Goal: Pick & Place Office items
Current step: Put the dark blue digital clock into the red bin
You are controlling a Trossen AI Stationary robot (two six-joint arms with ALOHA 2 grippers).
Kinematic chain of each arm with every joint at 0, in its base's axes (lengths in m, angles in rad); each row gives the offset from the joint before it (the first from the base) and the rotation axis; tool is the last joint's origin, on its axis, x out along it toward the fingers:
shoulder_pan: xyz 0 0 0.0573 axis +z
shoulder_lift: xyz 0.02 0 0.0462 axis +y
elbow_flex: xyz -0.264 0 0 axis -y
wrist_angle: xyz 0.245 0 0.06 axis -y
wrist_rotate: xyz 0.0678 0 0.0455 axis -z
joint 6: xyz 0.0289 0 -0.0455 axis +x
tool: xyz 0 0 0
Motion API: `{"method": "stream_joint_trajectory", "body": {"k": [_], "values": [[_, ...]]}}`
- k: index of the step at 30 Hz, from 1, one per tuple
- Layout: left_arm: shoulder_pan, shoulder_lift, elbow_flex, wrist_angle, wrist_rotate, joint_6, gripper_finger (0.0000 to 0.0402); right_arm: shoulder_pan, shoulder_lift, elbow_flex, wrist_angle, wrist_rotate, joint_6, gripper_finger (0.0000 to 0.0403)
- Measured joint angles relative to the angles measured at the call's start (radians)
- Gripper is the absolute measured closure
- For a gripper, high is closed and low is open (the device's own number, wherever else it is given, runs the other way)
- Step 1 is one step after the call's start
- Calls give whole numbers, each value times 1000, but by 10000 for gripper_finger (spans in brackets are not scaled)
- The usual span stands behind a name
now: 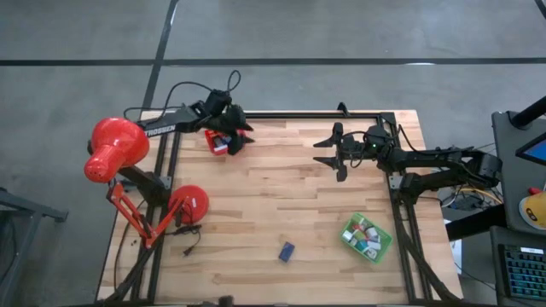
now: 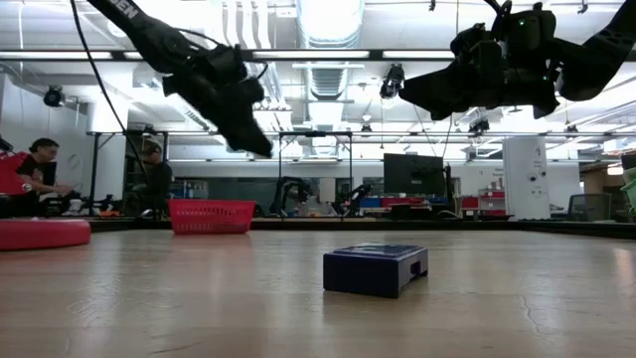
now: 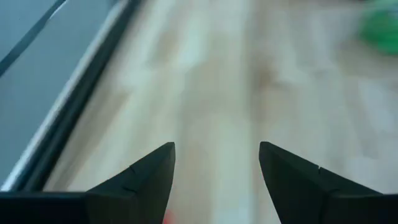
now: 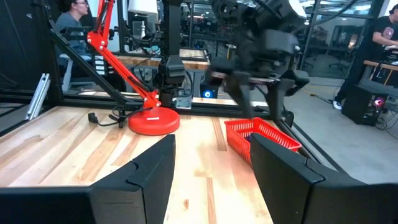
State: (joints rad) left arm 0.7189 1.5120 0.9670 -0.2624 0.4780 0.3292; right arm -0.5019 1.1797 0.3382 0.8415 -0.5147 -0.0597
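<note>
A navy block (image 1: 286, 251) (image 2: 376, 268) lies flat on the table near its near edge. Several small white, green and pink pieces fill the green tray (image 1: 367, 237), blurred in the left wrist view (image 3: 380, 30). My left gripper (image 1: 237, 138) (image 3: 216, 149) hangs open and empty above the red tray (image 1: 214, 141) (image 2: 211, 215) (image 4: 261, 133) at the far left. My right gripper (image 1: 334, 154) (image 4: 211, 146) (image 2: 422, 97) hovers open and empty over the far right part of the table, pointing toward the left arm.
A big red desk lamp (image 1: 115, 147) stands at the table's left, its round base (image 1: 189, 203) (image 4: 153, 122) on the wood with a cord beside it. Bare wood lies between the trays. People sit and stand in the room beyond the table.
</note>
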Motion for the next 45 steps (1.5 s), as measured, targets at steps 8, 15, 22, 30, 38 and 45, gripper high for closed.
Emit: {"method": "stream_joint_trajectory", "body": {"k": [8, 15, 22, 30, 38, 45], "values": [[-77, 26, -45, 113, 346, 267, 164, 0, 0, 0, 0, 0, 0, 199], [-153, 55, -78, 117, 450, 368, 165, 0, 0, 0, 0, 0, 0, 199], [-153, 46, -91, 113, 443, 358, 165, 0, 0, 0, 0, 0, 0, 199], [-153, 45, -91, 112, 439, 318, 165, 0, 0, 0, 0, 0, 0, 199], [-153, 45, -91, 113, 439, 295, 165, 0, 0, 0, 0, 0, 0, 199], [-152, 45, -91, 113, 439, 295, 165, 0, 0, 0, 4, 0, 0, 199]]}}
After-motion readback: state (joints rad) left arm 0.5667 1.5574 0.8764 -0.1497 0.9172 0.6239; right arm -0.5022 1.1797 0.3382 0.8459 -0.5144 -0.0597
